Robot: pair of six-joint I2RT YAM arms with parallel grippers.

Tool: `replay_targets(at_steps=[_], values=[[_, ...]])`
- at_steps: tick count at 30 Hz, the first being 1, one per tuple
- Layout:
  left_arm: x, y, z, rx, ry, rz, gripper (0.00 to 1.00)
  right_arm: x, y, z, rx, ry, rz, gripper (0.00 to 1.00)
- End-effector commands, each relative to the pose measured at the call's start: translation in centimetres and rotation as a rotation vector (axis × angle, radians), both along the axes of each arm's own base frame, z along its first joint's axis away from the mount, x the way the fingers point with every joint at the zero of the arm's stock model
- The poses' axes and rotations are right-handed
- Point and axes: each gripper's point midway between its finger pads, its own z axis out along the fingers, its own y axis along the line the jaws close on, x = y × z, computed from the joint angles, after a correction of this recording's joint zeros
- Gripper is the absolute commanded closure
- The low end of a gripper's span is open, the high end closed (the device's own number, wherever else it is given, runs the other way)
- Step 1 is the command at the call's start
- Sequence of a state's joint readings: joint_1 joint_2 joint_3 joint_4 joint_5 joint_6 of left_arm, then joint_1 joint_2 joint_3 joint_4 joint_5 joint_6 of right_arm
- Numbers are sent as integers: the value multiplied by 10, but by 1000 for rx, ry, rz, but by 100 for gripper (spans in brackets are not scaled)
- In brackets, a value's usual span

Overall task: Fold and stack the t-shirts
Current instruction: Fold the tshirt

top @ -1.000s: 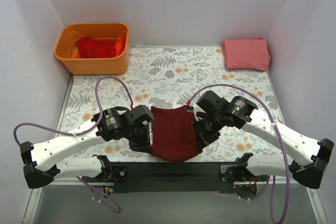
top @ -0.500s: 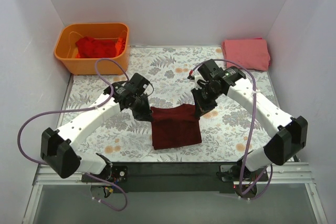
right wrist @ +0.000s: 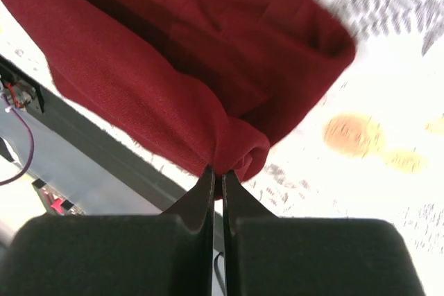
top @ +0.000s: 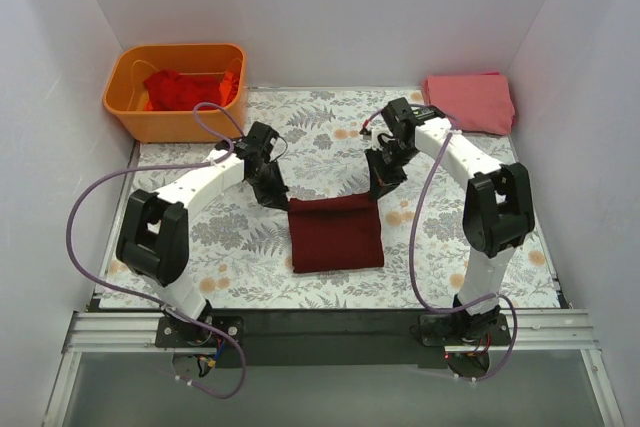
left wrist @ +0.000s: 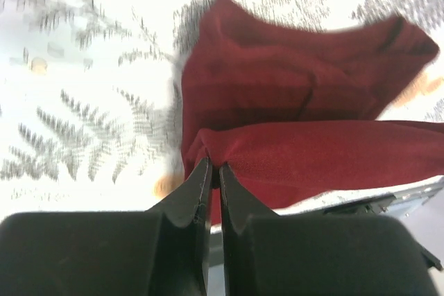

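Note:
The dark maroon t-shirt (top: 336, 234) lies partly folded on the floral table near the front middle. My left gripper (top: 283, 201) is shut on its far left corner, seen pinched in the left wrist view (left wrist: 214, 166). My right gripper (top: 377, 194) is shut on its far right corner, seen pinched in the right wrist view (right wrist: 222, 171). The held edge is lifted over the lower layer of the maroon shirt (left wrist: 298, 81) (right wrist: 194, 39). A folded salmon-pink t-shirt (top: 468, 103) lies at the far right corner. Bright red shirts (top: 183, 90) are bunched in the bin.
An orange plastic bin (top: 175, 124) stands at the far left corner. White walls close in the table on three sides. The black front rail (top: 330, 329) runs along the near edge, with purple cables looping off both arms.
Both grippers have carried the shirt's near edge away from the front rail toward the back, folding the maroon shirt over itself. Both arms are now stretched much farther out.

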State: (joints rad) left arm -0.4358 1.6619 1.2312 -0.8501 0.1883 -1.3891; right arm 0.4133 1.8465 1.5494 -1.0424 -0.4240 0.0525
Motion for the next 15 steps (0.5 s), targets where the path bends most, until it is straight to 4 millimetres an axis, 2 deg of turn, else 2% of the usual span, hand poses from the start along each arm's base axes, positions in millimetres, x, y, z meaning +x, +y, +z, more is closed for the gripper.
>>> replay_targets(at_steps=[1, 2, 6, 12, 15], values=[[25, 2, -9, 8, -50, -3, 100, 25, 7, -7, 53, -36, 28, 99], [27, 4, -20, 22, -29, 7, 99, 28, 7, -19, 46, -9, 24, 99], [41, 6, -35, 49, -31, 19, 96, 38, 10, -37, 45, 7, 18, 99], [63, -4, -20, 14, -119, 4, 82, 45, -5, -49, -1, -28, -33, 98], [65, -8, -12, -10, -147, -13, 77, 45, -12, -45, -20, -58, -61, 92]])
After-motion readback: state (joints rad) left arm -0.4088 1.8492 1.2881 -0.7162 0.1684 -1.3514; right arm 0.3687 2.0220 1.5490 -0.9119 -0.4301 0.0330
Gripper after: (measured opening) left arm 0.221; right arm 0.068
